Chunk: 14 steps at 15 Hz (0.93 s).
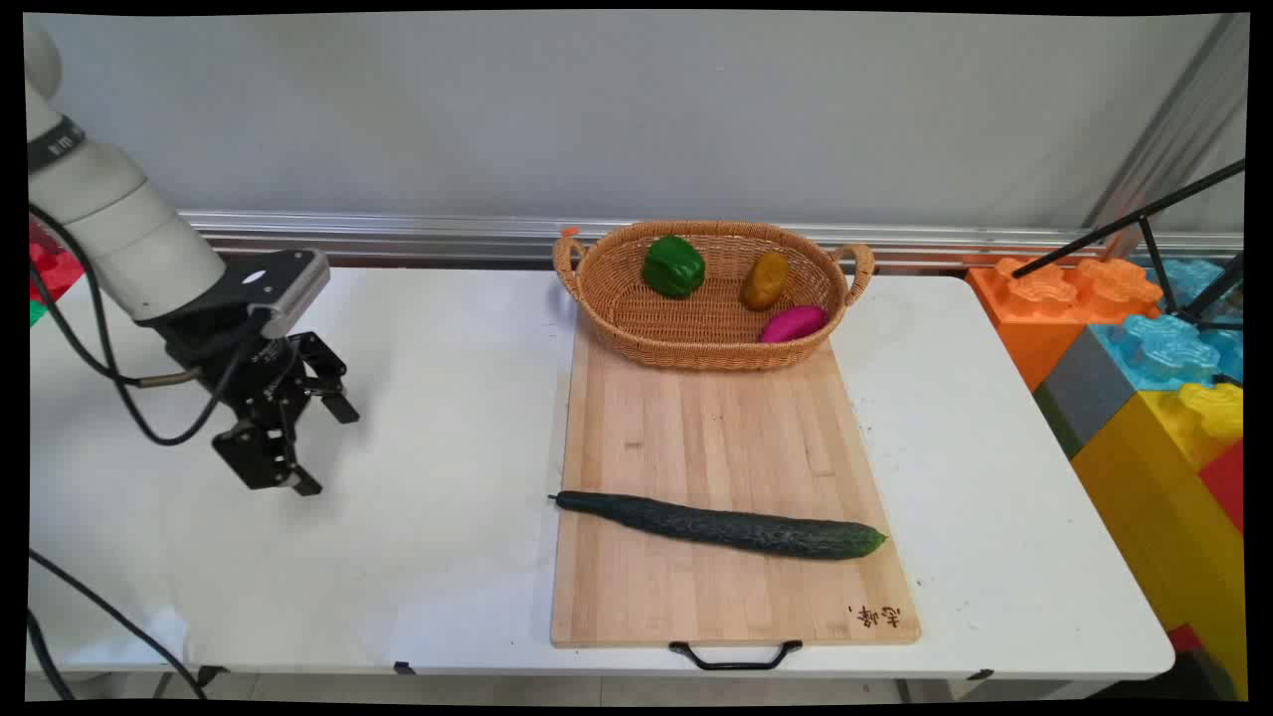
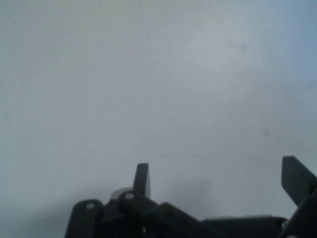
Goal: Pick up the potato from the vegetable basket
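Only bare table [image 2: 148, 74] before pincer [image 2: 220, 178] | jaws apart

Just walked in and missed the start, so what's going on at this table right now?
The gripper hangs open over the bare left part of the white table, holding nothing. To its right a cucumber lies across a wooden cutting board. A wicker basket at the board's far end holds a green pepper, a brown potato and a magenta vegetable.

White surface [image 1: 448, 557] before a pale grey wall [image 1: 597, 109]; giant toy building bricks [image 1: 1144, 338] stacked at 3 o'clock
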{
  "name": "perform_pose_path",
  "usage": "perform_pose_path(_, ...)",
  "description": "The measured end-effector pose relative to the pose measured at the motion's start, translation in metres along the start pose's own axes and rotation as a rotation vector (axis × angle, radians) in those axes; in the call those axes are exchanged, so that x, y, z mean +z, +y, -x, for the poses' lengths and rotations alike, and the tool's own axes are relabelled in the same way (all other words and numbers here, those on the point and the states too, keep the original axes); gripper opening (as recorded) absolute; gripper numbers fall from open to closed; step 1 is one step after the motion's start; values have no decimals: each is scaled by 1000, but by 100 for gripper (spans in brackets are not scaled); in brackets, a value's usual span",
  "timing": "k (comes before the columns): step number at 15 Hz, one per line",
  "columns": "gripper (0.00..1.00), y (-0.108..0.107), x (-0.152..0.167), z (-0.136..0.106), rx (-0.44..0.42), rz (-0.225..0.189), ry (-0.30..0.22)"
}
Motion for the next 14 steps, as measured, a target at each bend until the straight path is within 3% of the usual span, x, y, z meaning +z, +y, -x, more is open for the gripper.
perform_pose_path(3, 100, -9, 6, -2, -48, -6, 49)
perform_pose_path(7, 100, -30, 9, -23, -111, -41, 166)
perform_pose_path(11, 100, -60, 20, -69, -149, -125, 267)
perform_pose_path(14, 100, -75, 30, -109, -172, -176, 309)
